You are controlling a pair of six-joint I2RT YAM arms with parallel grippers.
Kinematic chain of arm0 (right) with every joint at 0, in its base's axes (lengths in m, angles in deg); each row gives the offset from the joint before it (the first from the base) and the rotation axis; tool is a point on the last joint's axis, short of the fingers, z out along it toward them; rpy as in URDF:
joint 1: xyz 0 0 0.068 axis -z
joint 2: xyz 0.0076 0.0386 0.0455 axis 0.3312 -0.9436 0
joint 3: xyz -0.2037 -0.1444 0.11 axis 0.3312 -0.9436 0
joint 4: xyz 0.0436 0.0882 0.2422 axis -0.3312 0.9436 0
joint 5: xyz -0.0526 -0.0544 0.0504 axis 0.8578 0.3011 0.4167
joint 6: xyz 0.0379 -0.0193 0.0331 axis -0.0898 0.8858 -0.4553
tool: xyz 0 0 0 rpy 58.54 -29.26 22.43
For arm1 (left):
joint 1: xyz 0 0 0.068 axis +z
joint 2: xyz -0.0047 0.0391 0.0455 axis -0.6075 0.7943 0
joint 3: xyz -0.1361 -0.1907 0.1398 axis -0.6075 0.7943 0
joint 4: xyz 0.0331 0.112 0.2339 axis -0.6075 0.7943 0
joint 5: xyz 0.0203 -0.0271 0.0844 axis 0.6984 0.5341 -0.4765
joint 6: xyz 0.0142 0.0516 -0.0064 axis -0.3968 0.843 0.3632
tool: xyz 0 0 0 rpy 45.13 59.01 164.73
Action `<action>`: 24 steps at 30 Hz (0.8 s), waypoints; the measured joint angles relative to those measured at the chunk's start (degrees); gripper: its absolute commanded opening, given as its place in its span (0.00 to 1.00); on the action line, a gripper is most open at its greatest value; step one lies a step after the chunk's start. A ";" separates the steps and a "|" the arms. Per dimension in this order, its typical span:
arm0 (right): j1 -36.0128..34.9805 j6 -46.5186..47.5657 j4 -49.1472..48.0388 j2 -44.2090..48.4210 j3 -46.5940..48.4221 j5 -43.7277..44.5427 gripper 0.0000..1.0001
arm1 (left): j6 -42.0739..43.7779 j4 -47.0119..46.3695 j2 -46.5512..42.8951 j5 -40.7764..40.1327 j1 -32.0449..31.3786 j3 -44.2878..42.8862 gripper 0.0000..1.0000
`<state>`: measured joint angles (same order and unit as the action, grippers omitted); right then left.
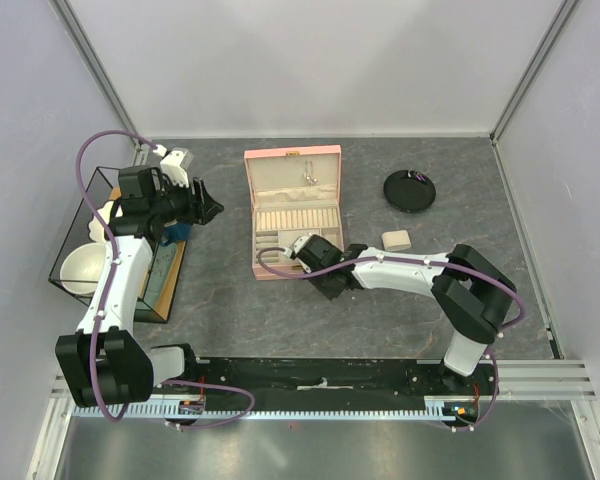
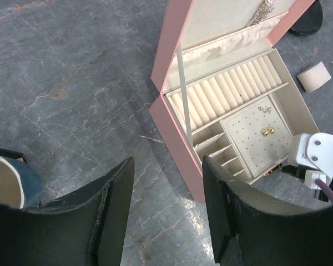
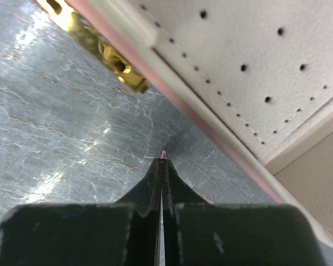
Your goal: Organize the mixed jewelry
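Mixed jewelry (image 2: 266,131): some pieces lie in the open pink box (image 1: 292,153), one bit is at the right fingers' tips.
Gold studs and a silvery piece (image 2: 265,109) sit on the box's perforated pad (image 2: 250,141); a chain (image 1: 308,172) hangs in the lid. The right fingers (image 3: 157,180) are pressed fully together on a tiny metal bit (image 3: 164,155), just outside the box's front wall above the counter (image 1: 230,320). The left fingers (image 2: 116,205) stand apart, gripping nothing, left of the box.

Gold studs (image 2: 266,131), silvery earrings (image 2: 265,109) on perforated pad (image 2: 250,147); chain (image 2: 263,12) in lid (image 2: 222,25); tiny piece (image 3: 164,154) pinched in right pincer (image 3: 163,164).
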<state>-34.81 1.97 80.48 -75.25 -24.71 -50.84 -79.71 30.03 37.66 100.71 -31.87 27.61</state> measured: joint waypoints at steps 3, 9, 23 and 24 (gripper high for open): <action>-1.46 -0.04 2.47 0.00 2.14 1.68 0.00 | 0.00 0.00 0.00 0.00 0.02 0.00 0.59; -4.63 -0.24 7.15 0.04 9.03 5.57 0.00 | 0.00 0.02 0.00 0.00 0.02 0.00 0.59; -7.30 2.10 20.26 -1.16 29.77 22.75 0.00 | -0.24 0.00 0.02 0.00 0.72 0.00 0.59; -7.30 2.73 20.55 -1.97 31.19 24.33 0.00 | -0.26 0.00 0.02 0.00 0.76 0.00 0.59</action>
<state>-42.11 4.71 101.03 -77.22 6.48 -26.52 -79.97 30.03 37.68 100.71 -31.10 27.61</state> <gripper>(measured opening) 0.007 0.592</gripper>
